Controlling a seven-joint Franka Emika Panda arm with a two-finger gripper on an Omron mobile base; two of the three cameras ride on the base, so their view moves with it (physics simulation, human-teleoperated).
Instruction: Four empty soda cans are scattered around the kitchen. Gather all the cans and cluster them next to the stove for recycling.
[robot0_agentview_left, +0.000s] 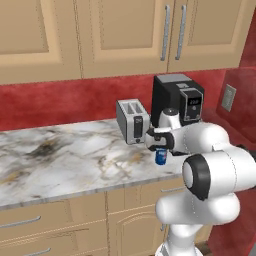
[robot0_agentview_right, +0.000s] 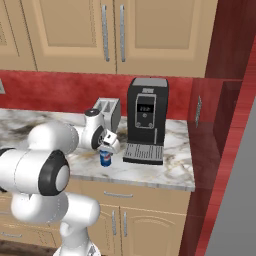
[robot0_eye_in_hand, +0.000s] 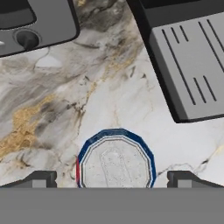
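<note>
a: where was the blue can (robot0_eye_in_hand: 116, 159)?
b: upright on the marble bench (robot0_agentview_left: 65, 160), between the toaster (robot0_agentview_left: 132, 121) and the coffee machine (robot0_agentview_right: 146, 120). i had the tool (robot0_eye_in_hand: 111, 179) right above it, fingers (robot0_eye_in_hand: 41, 179) spread wide either side, pinching nothing.

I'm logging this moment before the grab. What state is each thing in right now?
blue soda can: upright on the counter, between the open fingertips, not gripped.
pincer: open, straddling the can from above.
toaster: standing on the counter, slots empty.
coffee machine: standing on the counter, display lit, drip tray bare.
upper cabinet doors: closed.
</note>
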